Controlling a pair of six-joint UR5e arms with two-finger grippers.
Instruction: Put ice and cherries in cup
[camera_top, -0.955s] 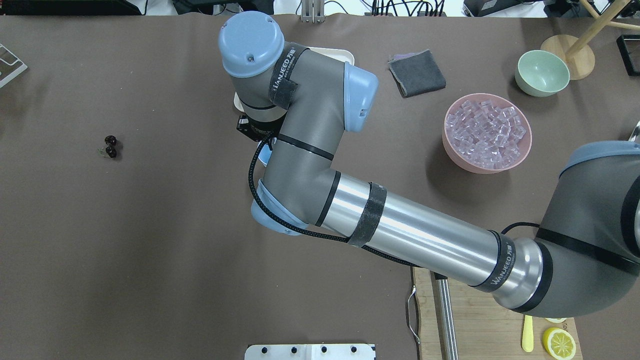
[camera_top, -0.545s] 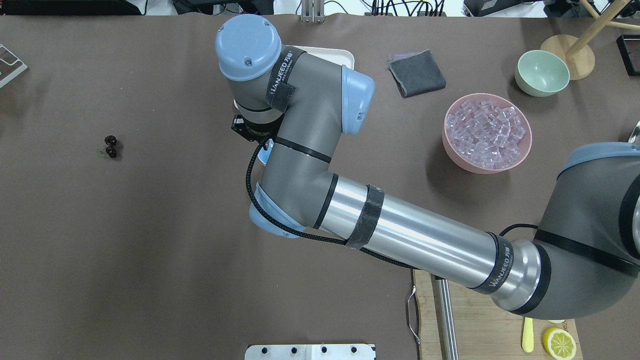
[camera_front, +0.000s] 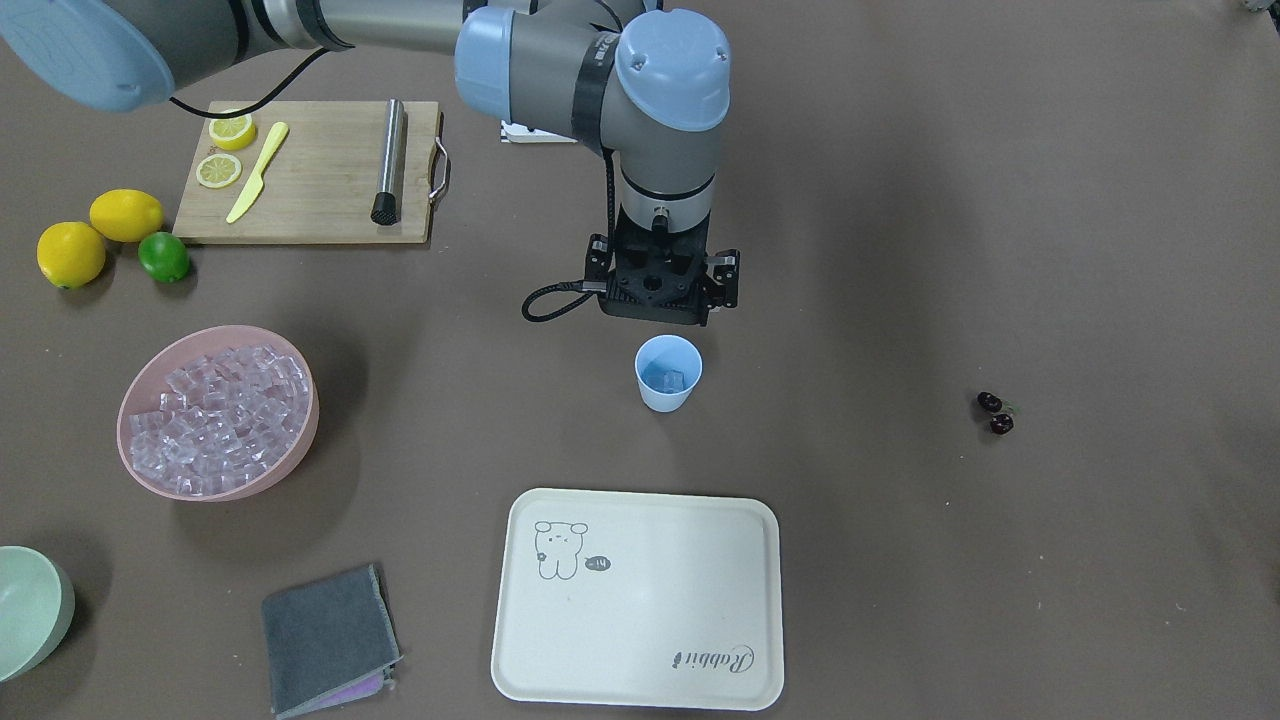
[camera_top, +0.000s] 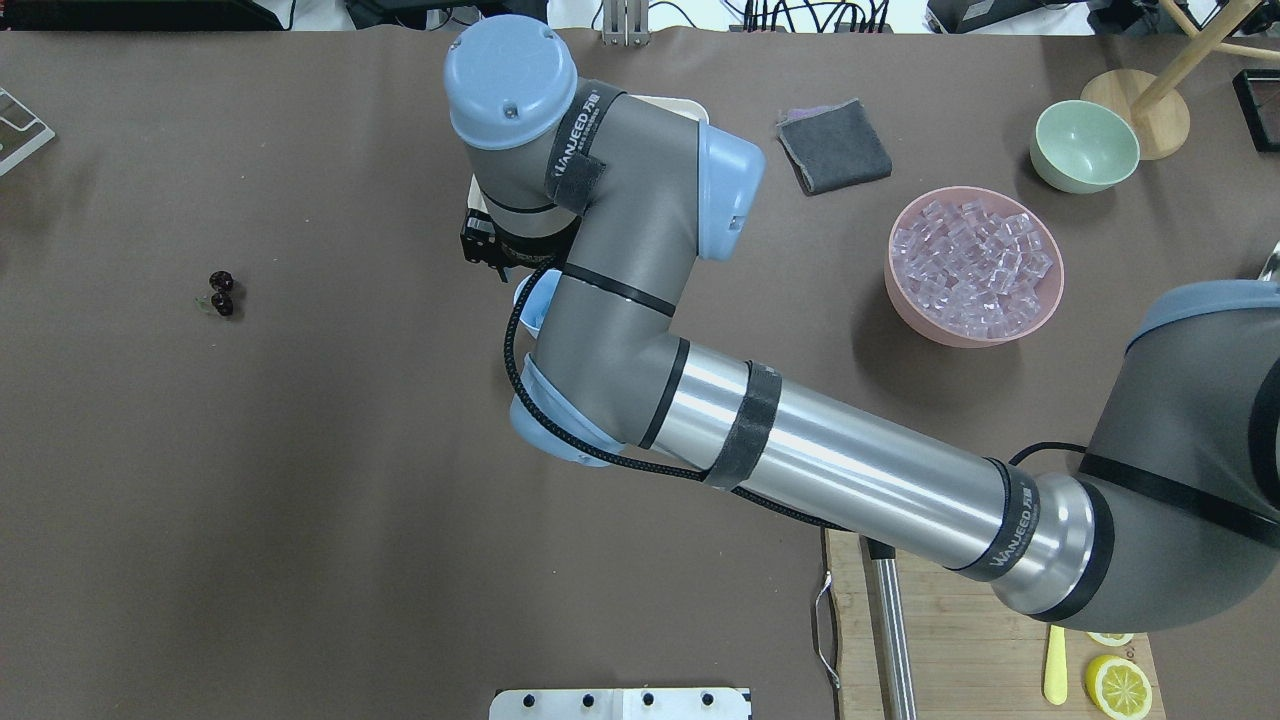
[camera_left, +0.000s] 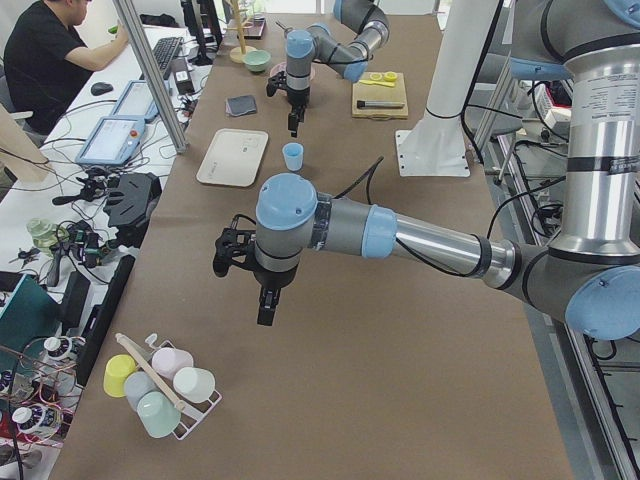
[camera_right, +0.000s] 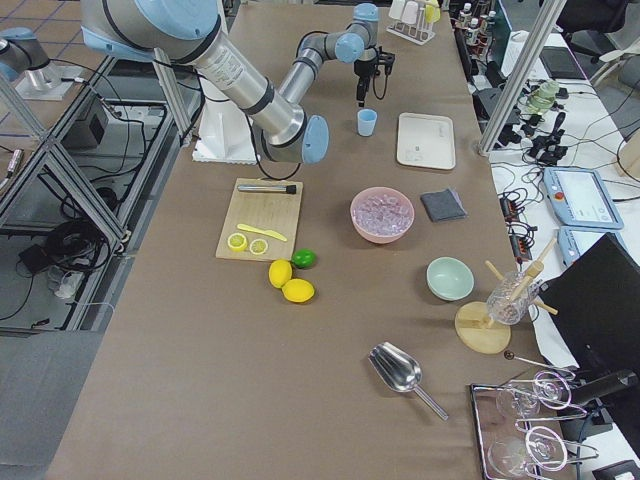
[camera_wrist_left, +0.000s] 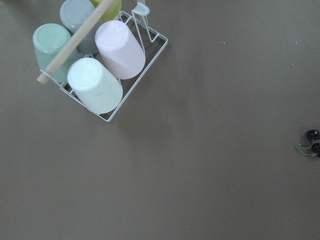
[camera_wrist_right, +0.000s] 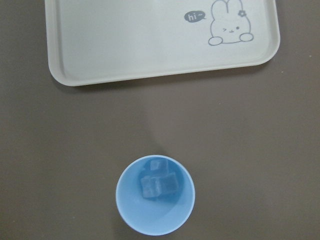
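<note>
The light-blue cup (camera_front: 668, 373) stands mid-table and holds ice cubes (camera_wrist_right: 158, 184). It fills the lower part of the right wrist view (camera_wrist_right: 155, 195). My right gripper (camera_front: 657, 318) hangs just above and behind the cup. I cannot tell its state. In the overhead view the arm covers most of the cup (camera_top: 527, 303). The heap of ice (camera_front: 215, 405) fills the pink bowl (camera_front: 290, 455). The cherries (camera_front: 995, 413) lie alone on the table (camera_top: 221, 293). My left gripper (camera_left: 265, 310) shows only in the exterior left view, so I cannot tell its state.
A white tray (camera_front: 640, 600) lies just beyond the cup. A grey cloth (camera_front: 325, 635) and a pale green bowl (camera_front: 30, 610) are beyond the pink bowl. A cutting board (camera_front: 310, 170), lemons and a lime (camera_front: 160, 257) sit near the robot. A cup rack (camera_wrist_left: 95, 65) lies at the table's left end.
My right wrist has shifted a little toward the table's far side, so more of the cup's rim shows beneath the arm. The cherries and the pink bowl have not moved.
</note>
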